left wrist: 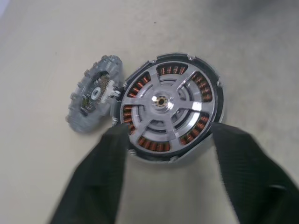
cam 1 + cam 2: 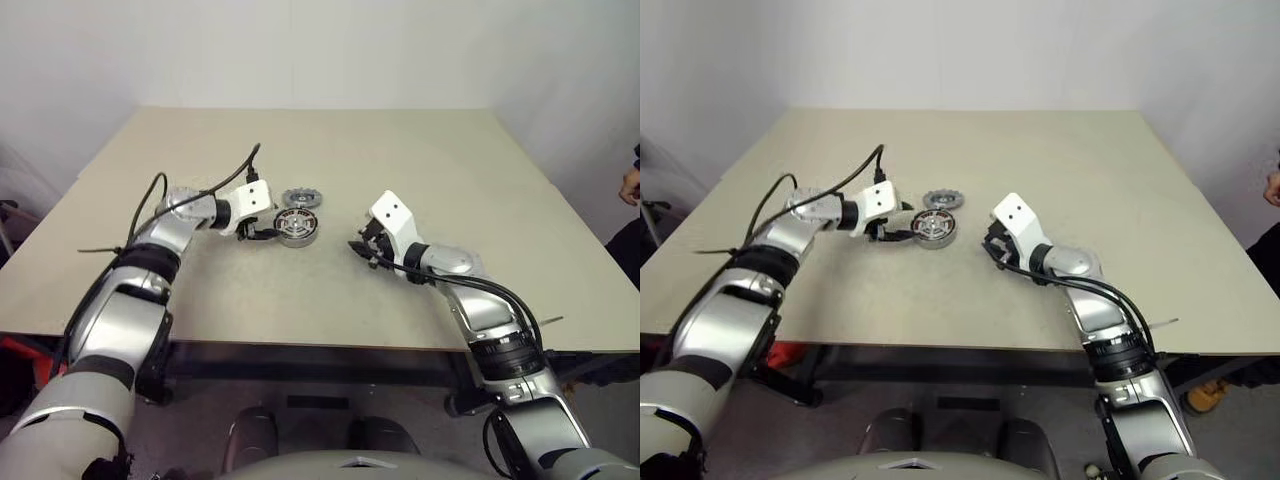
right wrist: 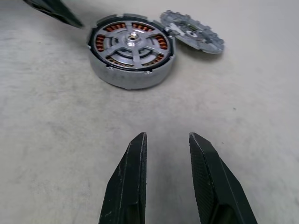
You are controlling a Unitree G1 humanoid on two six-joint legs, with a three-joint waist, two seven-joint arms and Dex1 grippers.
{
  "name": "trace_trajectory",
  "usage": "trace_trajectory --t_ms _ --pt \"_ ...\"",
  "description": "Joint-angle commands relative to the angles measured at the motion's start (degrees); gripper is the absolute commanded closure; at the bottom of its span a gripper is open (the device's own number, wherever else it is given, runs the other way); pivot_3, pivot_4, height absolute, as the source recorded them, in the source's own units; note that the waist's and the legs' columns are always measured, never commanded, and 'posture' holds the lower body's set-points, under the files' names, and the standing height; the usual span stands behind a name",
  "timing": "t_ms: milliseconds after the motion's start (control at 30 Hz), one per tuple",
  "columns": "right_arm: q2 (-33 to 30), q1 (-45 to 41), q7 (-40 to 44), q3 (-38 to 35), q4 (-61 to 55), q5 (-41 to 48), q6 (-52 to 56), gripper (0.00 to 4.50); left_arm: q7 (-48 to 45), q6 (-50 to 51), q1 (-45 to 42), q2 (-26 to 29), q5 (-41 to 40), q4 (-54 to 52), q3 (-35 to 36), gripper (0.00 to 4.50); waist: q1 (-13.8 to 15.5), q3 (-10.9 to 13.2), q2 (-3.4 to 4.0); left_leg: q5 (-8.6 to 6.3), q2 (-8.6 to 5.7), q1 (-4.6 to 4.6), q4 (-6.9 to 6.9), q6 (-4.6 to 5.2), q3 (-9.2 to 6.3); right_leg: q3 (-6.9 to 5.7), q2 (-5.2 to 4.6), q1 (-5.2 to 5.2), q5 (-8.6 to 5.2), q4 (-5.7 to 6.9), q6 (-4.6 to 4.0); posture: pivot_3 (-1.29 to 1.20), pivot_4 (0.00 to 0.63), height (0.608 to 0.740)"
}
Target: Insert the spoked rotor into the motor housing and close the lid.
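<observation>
Spoked rotor (image 1: pixel 164 103) seated inside motor housing (image 3: pixel 131 50); lid (image 3: pixel 194 31) lies just beside it on the worktop (image 2: pixel 400 160). Left hand (image 1: pixel 170 140) released, straddling housing. Right hand (image 3: pixel 167 140) apart, part-spread, grasping nothing.

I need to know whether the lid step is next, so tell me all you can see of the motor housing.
The motor housing is a squat round silver metal cup standing upright on the tan table. Inside, copper-brown windings ring a central hub, and the spoked rotor already lies flat in it. It has no cover on: the lid rests beside it, against its rim. The left gripper has its black fingers on either side of the housing.
</observation>
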Motion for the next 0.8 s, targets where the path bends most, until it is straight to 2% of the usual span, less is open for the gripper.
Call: trace_trajectory --t_ms 33,233,400,800 --pt "0.2 0.9 -2.5 -1.7 -3.6 0.8 0.4 3.0 -1.9 -6.5 -5.8 1.9 3.9 4.8 -1.7 0.52 0.0 0.0 0.0 0.01 -0.01 0.02 0.0 -0.01 0.0 0.01 -0.01 0.0 0.0 0.01 0.0 0.0 0.0 0.74" --pt "1.5 2.9 -5.8 -2.1 -5.6 1.1 0.7 3.0 -3.4 -14.0 -12.3 2.1 9.6 12.0 -4.8 0.52 0.4 0.0 -0.04 0.02 -0.01 0.04 0.0 -0.03 -0.01 0.01 -0.02 0.03 0.0 0.01 0.01 0.0 0.0 0.74" --pt "2.0 5.2 -7.9 -2.6 -8.0 1.2 1.1 3.0 -0.4 -17.7 -15.1 -1.1 14.6 15.2 -7.9 0.52 1.3 0.0 -0.06 0.03 -0.02 0.03 0.0 -0.05 -0.01 0.01 -0.03 0.03 0.0 0.02 0.0 0.0 0.0 0.74" --pt "2.5 10.2 -11.5 -2.7 -14.5 1.5 3.5 3.0 3.8 -18.6 -16.1 -4.8 20.3 18.3 -10.1 0.52 2.6 0.1 -0.11 0.06 0.0 0.07 0.0 -0.09 -0.02 0.0 -0.03 0.04 0.0 0.06 0.01 0.0 0.0 0.74"
